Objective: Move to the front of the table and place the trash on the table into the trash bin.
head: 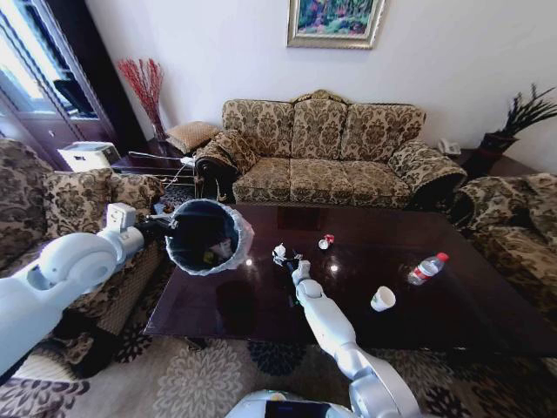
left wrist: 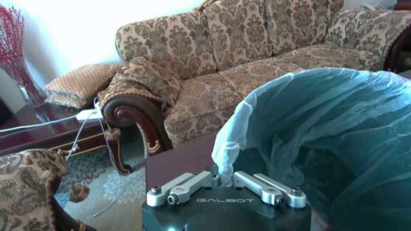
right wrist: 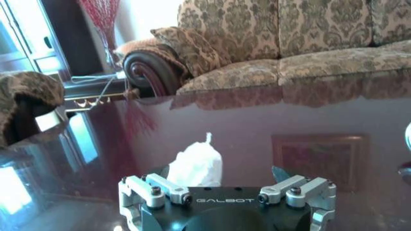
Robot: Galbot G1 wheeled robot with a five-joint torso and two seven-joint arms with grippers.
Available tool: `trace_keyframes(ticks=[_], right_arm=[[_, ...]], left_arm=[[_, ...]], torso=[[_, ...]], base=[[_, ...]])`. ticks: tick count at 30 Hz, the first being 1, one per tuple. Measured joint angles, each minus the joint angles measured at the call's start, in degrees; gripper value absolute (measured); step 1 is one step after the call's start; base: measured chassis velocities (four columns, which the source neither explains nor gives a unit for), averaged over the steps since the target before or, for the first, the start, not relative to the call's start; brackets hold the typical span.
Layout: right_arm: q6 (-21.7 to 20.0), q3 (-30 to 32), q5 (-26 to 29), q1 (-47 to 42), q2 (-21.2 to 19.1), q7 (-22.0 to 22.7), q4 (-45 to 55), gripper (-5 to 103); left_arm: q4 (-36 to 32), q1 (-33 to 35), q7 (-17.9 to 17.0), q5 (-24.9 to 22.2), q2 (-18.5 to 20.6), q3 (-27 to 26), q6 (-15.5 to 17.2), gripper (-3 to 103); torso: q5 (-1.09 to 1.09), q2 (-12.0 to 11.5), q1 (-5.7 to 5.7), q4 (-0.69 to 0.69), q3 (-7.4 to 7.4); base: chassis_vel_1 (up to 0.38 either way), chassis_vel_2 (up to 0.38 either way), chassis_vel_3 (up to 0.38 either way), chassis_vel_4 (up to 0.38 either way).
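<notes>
on the table (head: 452,313), my right pincer (right wrist: 222,180) is spread wide around the crumpled paper (right wrist: 196,163): light, soft, pinch its middle. my left pincer (left wrist: 224,185) clamps the trash bin (head: 205,235) rim.

one bin (head: 205,235), one bottle (head: 427,269) (red-capped), one cup (head: 382,300)

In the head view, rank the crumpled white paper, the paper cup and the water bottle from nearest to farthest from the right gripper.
1. Crumpled white paper: right at the open right gripper, mid-table.
2. Paper cup: off to the robot's right, near the table's front edge.
3. Water bottle: farther right, lying down beyond the cup.
</notes>
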Motion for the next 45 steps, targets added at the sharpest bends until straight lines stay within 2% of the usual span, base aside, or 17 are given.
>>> trace_keyframes(ticks=[7, 8, 10, 11, 13, 16, 19, 20, 22, 23, 26, 28, 30, 31, 35, 38, 45], right_arm=[[0.3, -0.1, 1.5, 1.4, -0.1, -1.0, -2.3, 100], [0.3, -0.1, 1.6, 1.7, -0.1, -1.4, -2.8, 103], [0.3, -0.1, 1.7, 2.2, -0.2, -1.9, -3.8, 95], [0.3, -0.1, 1.7, 2.2, -0.2, -1.9, -3.8, 95], [0.3, -0.4, 1.7, 2.3, -0.2, -2.6, -4.1, 85], [0.3, -0.5, 1.7, 2.6, -0.2, -3.3, -4.7, 79], [0.3, -0.5, 1.7, 3.1, -0.2, -3.8, -5.4, 63], [0.3, -0.5, 1.7, 3.1, -0.2, -3.8, -5.4, 63], [0.3, -0.5, 1.6, 3.3, -0.2, -4.0, -5.5, 52], [0.3, -0.5, 1.6, 3.3, -0.2, -4.0, -5.5, 52], [0.2, -0.7, 1.4, 3.4, -0.2, -4.3, -5.5, 36], [0.1, -0.7, 1.4, 3.5, -0.2, -4.3, -5.6, 36], [-0.1, -0.8, 1.4, 3.5, -0.2, -4.4, -5.6, 25], [-0.1, -0.8, 1.4, 3.5, -0.2, -4.4, -5.6, 25], [-0.4, -0.9, 1.5, 3.5, -0.2, -4.7, -5.6, 4], [-0.5, -0.9, 1.8, 3.5, -0.2, -4.7, -5.6, -2], [-1.3, -0.9, 2.5, 2.3, -0.2, -4.7, -2.8, -2]], left_arm=[[0.1, -0.1, 0.0, 0.1, 0.8, -0.2, 0.0, 0], [0.0, -0.1, 0.0, 0.1, 0.7, -0.2, 0.0, 0], [-0.1, 0.0, 0.0, 0.2, 0.5, -0.2, -0.1, 0], [-0.1, 0.0, 0.0, 0.2, 0.5, -0.2, -0.1, 0], [-0.1, 0.0, 0.0, 0.2, 0.3, -0.1, -0.1, 0], [0.0, 0.0, 0.1, 0.2, 0.2, -0.1, -0.2, 0], [0.0, 0.1, 0.2, 0.3, -0.1, 0.0, -0.3, 0], [0.0, 0.1, 0.2, 0.3, -0.1, 0.0, -0.3, 0], [0.0, 0.2, 0.3, 0.4, -0.3, 0.2, -0.4, 0], [0.0, 0.2, 0.3, 0.4, -0.3, 0.2, -0.4, 0], [0.1, 0.1, 0.4, 0.5, -0.3, 0.3, -0.5, 0], [0.2, 0.1, 0.5, 0.5, -0.3, 0.4, -0.6, 0], [0.3, 0.0, 0.6, 0.6, -0.3, 0.4, -0.7, 0], [0.3, 0.0, 0.6, 0.6, -0.3, 0.4, -0.7, 0], [0.3, 0.0, 0.7, 0.6, -0.4, 0.5, -0.8, 0], [0.3, 0.0, 0.7, 0.6, -0.4, 0.5, -0.8, 0], [0.6, -0.1, 0.7, 0.7, -0.3, 0.5, -1.0, 0]], torso=[[0.00, 0.0, 0.00, 0.03, 0.00], [0.00, 0.0, 0.00, 0.02, 0.00], [0.00, 0.0, -0.01, 0.01, -0.01], [0.00, 0.0, -0.01, 0.01, -0.01], [0.00, 0.0, -0.01, 0.01, -0.01], [0.00, 0.0, -0.01, 0.02, -0.01], [0.00, 0.0, -0.01, 0.02, -0.01], [0.00, 0.0, -0.01, 0.02, -0.01], [0.00, 0.0, -0.01, 0.02, -0.01], [0.00, 0.0, -0.01, 0.02, -0.01], [0.00, 0.0, -0.01, 0.02, -0.01], [0.00, 0.0, -0.01, 0.02, -0.01], [0.00, 0.0, -0.01, 0.02, -0.01], [0.00, 0.0, -0.01, 0.02, -0.01], [0.00, 0.0, -0.01, 0.02, -0.01], [0.00, 0.0, -0.01, 0.02, -0.01], [0.00, 0.0, -0.01, 0.01, -0.01]], base=[[0.000, 0.000, 0.000, 0.000], [0.000, 0.000, 0.000, 0.000], [0.000, 0.000, 0.000, 0.000], [0.000, 0.000, 0.000, 0.000], [0.000, 0.000, 0.000, 0.000], [0.000, 0.000, 0.000, 0.000], [0.000, 0.000, 0.000, 0.000], [0.000, 0.000, 0.000, 0.000], [0.000, 0.000, 0.000, 0.000], [0.000, 0.000, 0.000, 0.000], [0.000, 0.000, 0.000, 0.000], [0.000, 0.000, 0.000, 0.000], [0.000, 0.000, 0.000, 0.000], [0.000, 0.000, 0.000, 0.000], [0.000, 0.000, 0.000, 0.000], [0.000, 0.000, 0.000, 0.000], [0.000, 0.000, 0.000, 0.000]])
